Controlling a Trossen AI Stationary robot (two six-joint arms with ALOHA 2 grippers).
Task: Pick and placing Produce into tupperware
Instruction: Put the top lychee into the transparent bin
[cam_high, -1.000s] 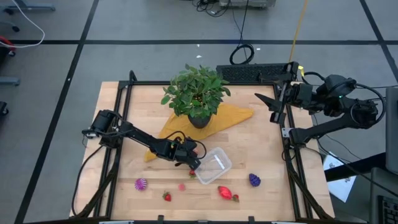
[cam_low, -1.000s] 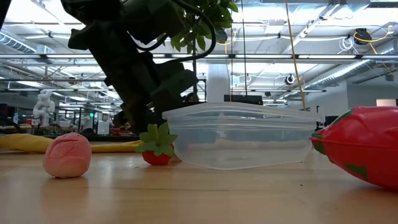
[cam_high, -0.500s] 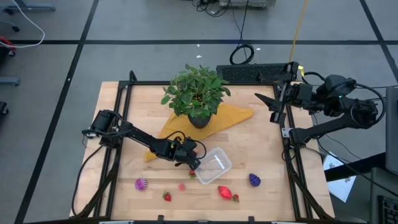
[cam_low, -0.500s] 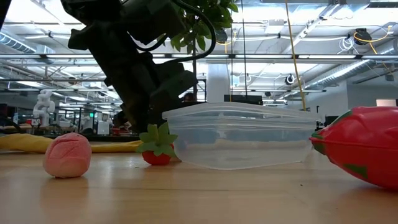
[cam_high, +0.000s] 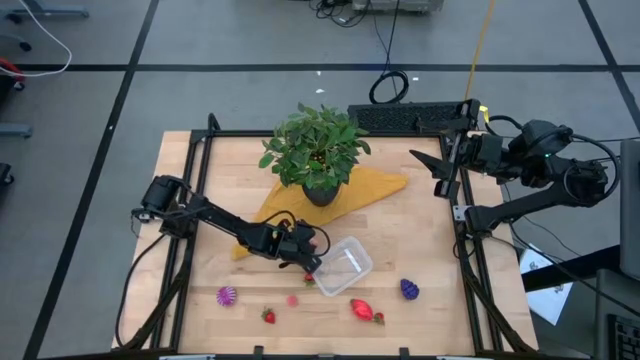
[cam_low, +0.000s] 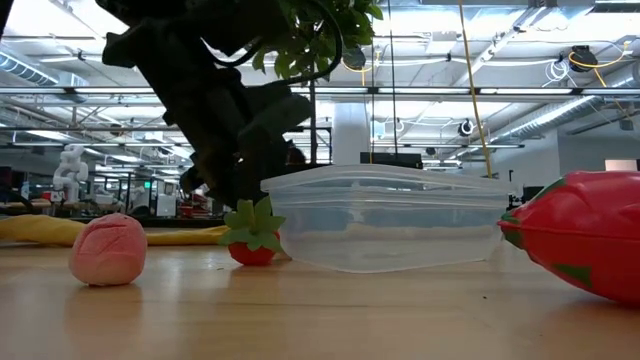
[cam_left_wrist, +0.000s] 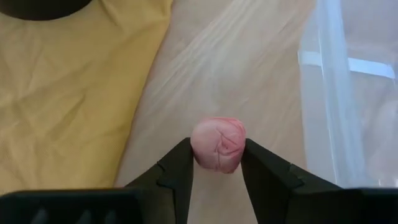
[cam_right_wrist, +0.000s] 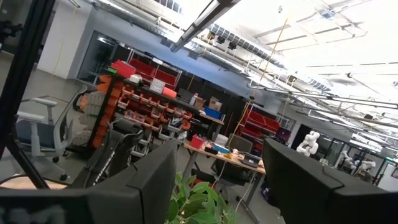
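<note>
The left gripper (cam_left_wrist: 216, 163) is low over the table (cam_high: 430, 240), just beside the near-left side of the tupperware (cam_high: 343, 266), and its two dark fingers (cam_left_wrist: 177, 174) are pinching a small pink round fruit (cam_left_wrist: 217, 144) between them. In the left wrist view the wood shows under this fruit, with the yellow cloth (cam_left_wrist: 68, 93) on one side and the clear wall of the tupperware on the other.

The tupperware stands in the middle of the near half of the table, and I cannot make out any fruit inside it. The other produce lies along the near edge: a purple spiky piece (cam_high: 228, 295) toward the left corner, a small strawberry (cam_high: 268, 316), a pink piece (cam_high: 293, 299), a bigger red fruit (cam_high: 361, 309) (it fills the right side of the low view), and a purple knobbly piece (cam_high: 409, 289) more to the right. In the low view a little strawberry (cam_low: 251, 238) with green leaves sits against the left end of the container.

A potted plant (cam_high: 318, 150) stands on the cloth near the far edge. The right gripper (cam_high: 428, 167) waits high over the right edge of the table, fingers spread apart, holding nothing.
</note>
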